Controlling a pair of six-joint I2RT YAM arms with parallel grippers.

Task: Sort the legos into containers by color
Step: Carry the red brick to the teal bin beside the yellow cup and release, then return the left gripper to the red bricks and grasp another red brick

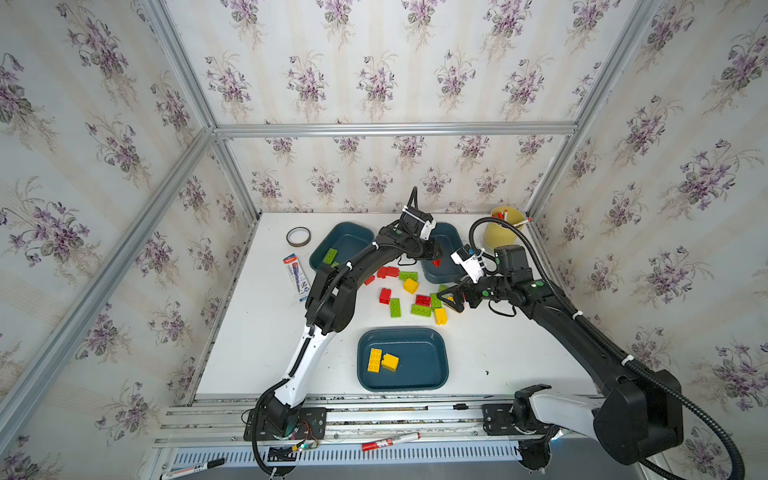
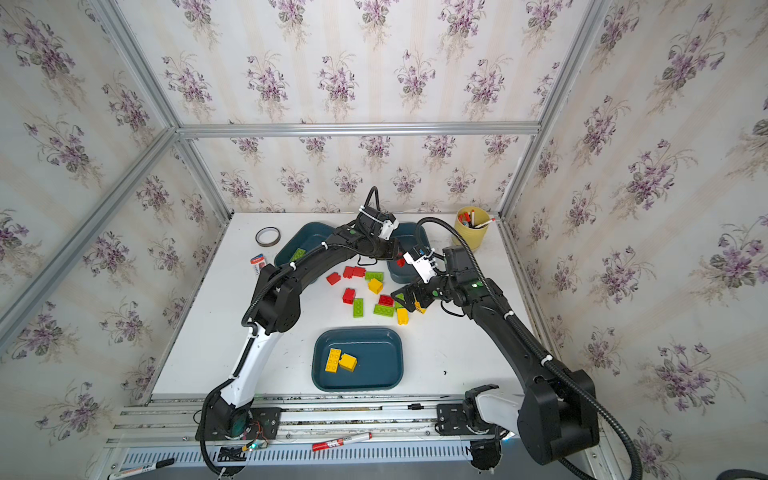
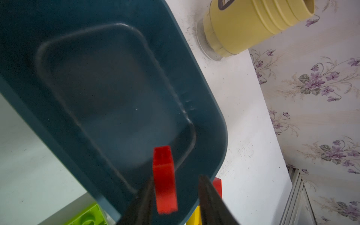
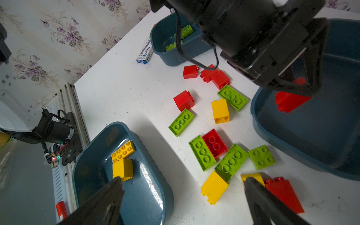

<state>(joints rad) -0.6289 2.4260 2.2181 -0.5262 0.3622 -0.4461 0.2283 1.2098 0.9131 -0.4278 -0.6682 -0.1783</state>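
My left gripper (image 3: 176, 177) hangs over the near corner of the back right container (image 3: 107, 87), jaws apart. A red lego (image 3: 164, 179) sits between its fingers, against one finger and clear of the other; in a top view this red lego (image 1: 436, 262) shows just below the fingers. My right gripper (image 4: 182, 181) stands wide open and empty over the right end of the loose pile: red (image 1: 385, 295), green (image 1: 395, 307) and yellow (image 1: 440, 316) legos. The back left container (image 1: 353, 237) holds green legos (image 1: 330, 255). The front container (image 1: 419, 374) holds two yellow legos (image 1: 375, 360).
A pale yellow cup (image 1: 503, 235) with pens stands at the back right corner. A tape ring (image 1: 298, 237) and a marker box (image 1: 296, 272) lie along the left side. A red marker (image 1: 390, 441) rests on the front rail. Wallpapered walls close the table in.
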